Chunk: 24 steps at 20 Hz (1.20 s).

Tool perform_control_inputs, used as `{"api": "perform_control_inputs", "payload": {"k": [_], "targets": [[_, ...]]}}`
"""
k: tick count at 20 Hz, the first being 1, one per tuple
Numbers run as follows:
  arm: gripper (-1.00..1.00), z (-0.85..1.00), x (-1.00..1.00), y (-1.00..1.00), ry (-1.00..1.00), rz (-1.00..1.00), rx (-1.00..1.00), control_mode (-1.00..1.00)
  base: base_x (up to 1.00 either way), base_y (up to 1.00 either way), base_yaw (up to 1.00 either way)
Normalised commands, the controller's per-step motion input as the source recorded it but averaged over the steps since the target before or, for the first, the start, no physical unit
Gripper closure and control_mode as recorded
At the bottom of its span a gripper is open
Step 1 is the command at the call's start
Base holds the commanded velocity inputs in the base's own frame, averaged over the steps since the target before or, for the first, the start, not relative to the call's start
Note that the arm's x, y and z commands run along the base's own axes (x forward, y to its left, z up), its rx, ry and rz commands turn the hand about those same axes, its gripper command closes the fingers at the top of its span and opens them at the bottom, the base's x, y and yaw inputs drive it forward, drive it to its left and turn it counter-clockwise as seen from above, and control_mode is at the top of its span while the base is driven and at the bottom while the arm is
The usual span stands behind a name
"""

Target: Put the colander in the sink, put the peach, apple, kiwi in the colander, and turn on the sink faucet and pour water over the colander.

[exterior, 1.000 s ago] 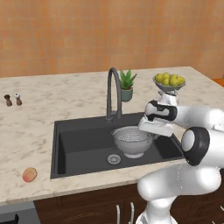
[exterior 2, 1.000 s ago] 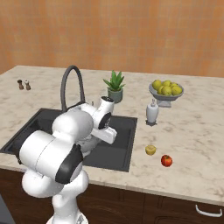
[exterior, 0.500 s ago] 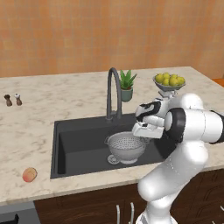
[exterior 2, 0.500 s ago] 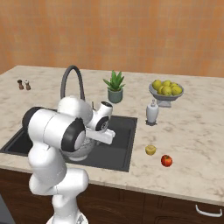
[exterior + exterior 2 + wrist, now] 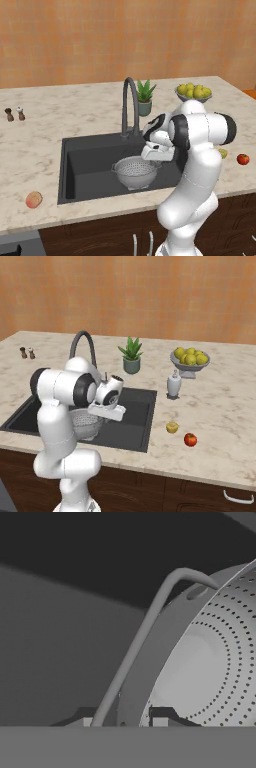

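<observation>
The silver perforated colander (image 5: 135, 172) sits low inside the black sink (image 5: 90, 160), near its middle. My gripper (image 5: 153, 156) is shut on the colander's right rim. In the hand view the rim and a wire handle of the colander (image 5: 200, 662) run between my fingertips (image 5: 160, 718). The arm partly hides the colander (image 5: 82, 423) in the right base view. The peach (image 5: 33, 199) lies on the counter left of the sink. The kiwi (image 5: 172, 427) and the apple (image 5: 190, 439) lie on the counter to its right. The sink faucet (image 5: 129, 105) arches behind the basin, with no water running.
A potted plant (image 5: 145, 97) stands behind the faucet. A grey fruit bowl (image 5: 189, 358) of yellow-green fruit and a soap dispenser (image 5: 173, 383) stand at the back right. Salt and pepper shakers (image 5: 15, 114) are far left.
The arm has carried the colander leftward and down, deeper into the sink. The gripper has stayed shut on its rim. The fruits have not moved.
</observation>
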Motion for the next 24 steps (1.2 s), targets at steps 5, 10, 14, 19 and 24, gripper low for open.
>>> {"api": "perform_control_inputs", "payload": {"k": [5, 10, 14, 19, 24], "targets": [[1.0, -0.41, 0.11, 0.26, 0.0, 0.0, 0.04, -1.0, 0.0, 0.0, 0.0], [1.0, -0.36, 0.2, 0.02, -0.08, 0.0, 0.0, -1.0, 0.0, 0.0, 0.0], [1.0, -0.22, 0.24, -0.07, -0.12, 0.0, 0.0, -1.0, 0.0, 0.0, 0.0], [1.0, -0.31, 0.11, -0.06, -0.1, 0.0, -0.04, -1.0, 0.0, 0.0, 0.0], [1.0, -0.35, 0.02, -0.21, -0.02, 0.0, -0.01, -1.0, 0.0, 0.0, 0.0]]}}
